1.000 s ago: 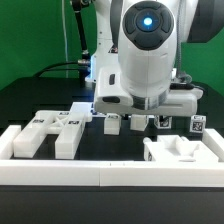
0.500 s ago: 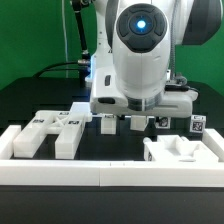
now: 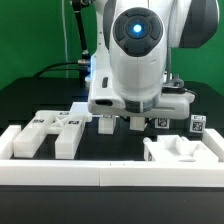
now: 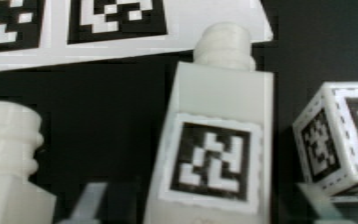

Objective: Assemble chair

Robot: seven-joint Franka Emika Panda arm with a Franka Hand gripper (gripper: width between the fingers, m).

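The fingers (image 3: 126, 120) were closing on the chair leg (image 4: 215, 120). Judged rigid, light and smooth, so possibly slippery. Grip the flat sides mid-length, clear of the peg (image 4: 226, 45).

chair panel (image 3: 40, 130) ext. view's L | chair block (image 3: 180, 151) ext. view's R | rail (image 3: 100, 172) before both

A: Big chair parts, exterior view?
B: Two: slab (image 3: 52, 132) at the exterior view's left, block (image 3: 178, 150) lower right.
A: Small tagged pieces (image 3: 197, 125)?
B: Four, I think. One arm (image 3: 140, 50).
A: Wrist view?
B: Three parts: leg (image 4: 220, 130), peg (image 4: 7, 135), cube (image 4: 345, 135). Two tags on the marker board (image 4: 140, 52).
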